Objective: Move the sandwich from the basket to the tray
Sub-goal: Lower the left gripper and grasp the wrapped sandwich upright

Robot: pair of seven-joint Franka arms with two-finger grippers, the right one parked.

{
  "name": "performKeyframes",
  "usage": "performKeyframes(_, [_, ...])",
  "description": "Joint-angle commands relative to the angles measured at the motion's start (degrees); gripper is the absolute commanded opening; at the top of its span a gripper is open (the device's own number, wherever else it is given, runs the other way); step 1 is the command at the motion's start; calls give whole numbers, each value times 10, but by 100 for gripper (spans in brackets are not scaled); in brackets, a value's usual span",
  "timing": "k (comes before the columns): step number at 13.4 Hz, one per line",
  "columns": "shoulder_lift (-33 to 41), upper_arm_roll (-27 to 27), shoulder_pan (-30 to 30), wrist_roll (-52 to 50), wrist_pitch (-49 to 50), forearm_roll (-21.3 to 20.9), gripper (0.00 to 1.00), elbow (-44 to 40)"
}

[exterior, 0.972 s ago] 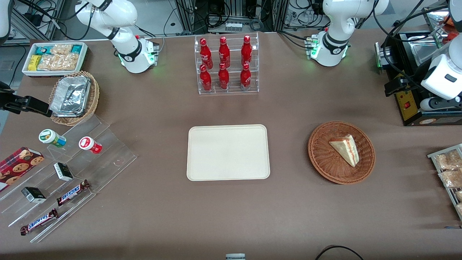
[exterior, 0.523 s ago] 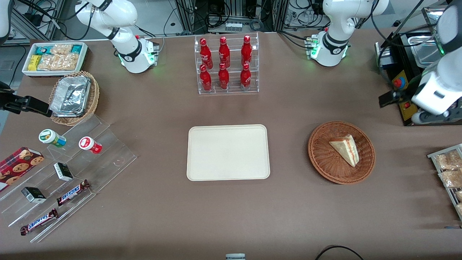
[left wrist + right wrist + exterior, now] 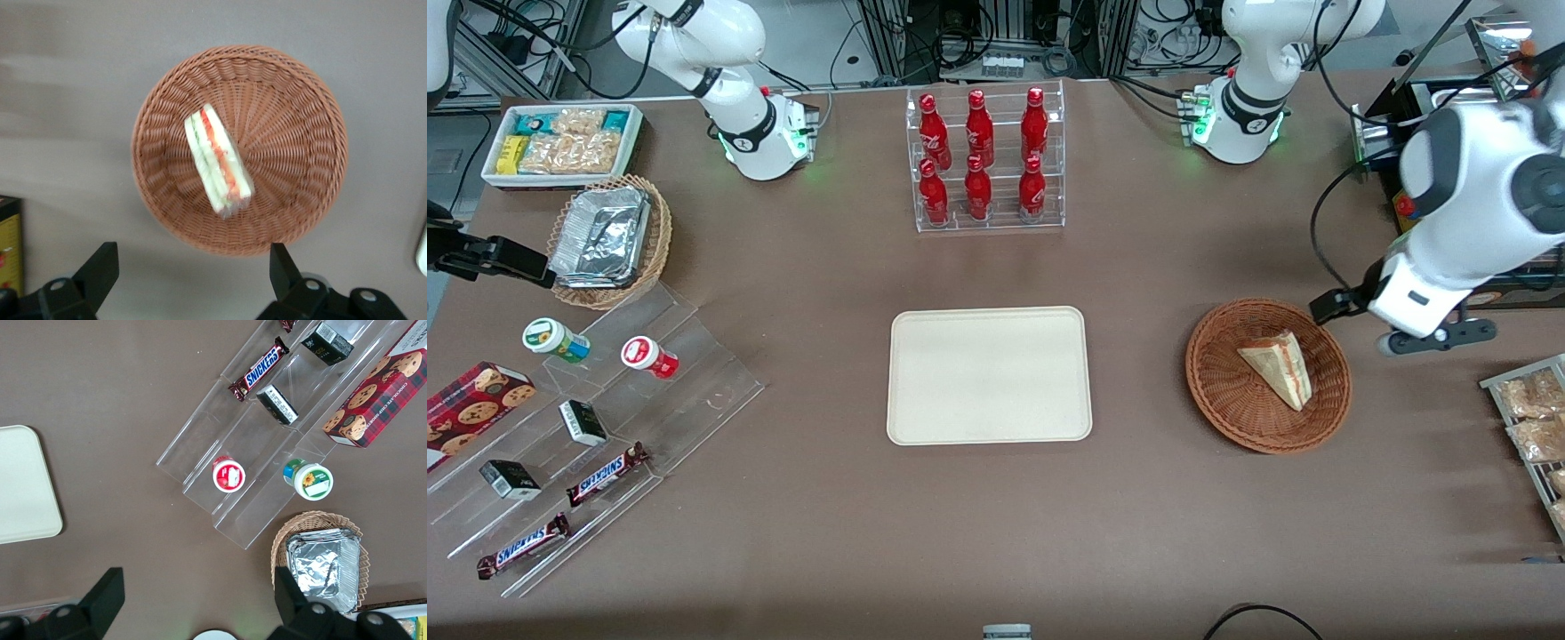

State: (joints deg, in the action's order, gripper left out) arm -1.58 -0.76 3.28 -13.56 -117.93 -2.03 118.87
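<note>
Sandwich [image 3: 1279, 367]: one triangular wedge, lying inside the basket [image 3: 1218, 391], off-centre toward the working arm's end; red, orange and green filling shows along its cut edge in the left wrist view [image 3: 217, 160]. Nothing touches it.

Basket: round, reddish-brown wicker, on the brown counter [image 3: 1138, 533], beside the tray and apart from it, toward the working arm's end.

Tray [image 3: 989, 374]: cream rectangle with rounded corners, mid-counter, bare.

Gripper [image 3: 1396, 324]: above the counter just beside the basket rim, on the side toward the working arm's end. In the wrist view its two dark fingers [image 3: 98, 273] stand wide apart, with the basket [image 3: 293, 200] and sandwich seen between them; they hold nothing.

Other stock: six red bottles [image 3: 978, 160] in a clear rack, farther from the front camera than the tray. Toward the parked arm's end: a tan basket of foil trays [image 3: 605, 240], a white bin of snacks [image 3: 560, 142], and a stepped clear stand [image 3: 685, 373] with two small tubs, boxes and Snickers bars [image 3: 605, 474].
</note>
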Motion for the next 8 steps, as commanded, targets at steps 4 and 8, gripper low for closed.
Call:
performKeyframes(4, [-52, 4, 0, -125, -166, 8, 100, 76])
performKeyframes(8, [-94, 6, 8, -184, -220, 8, 100, 82])
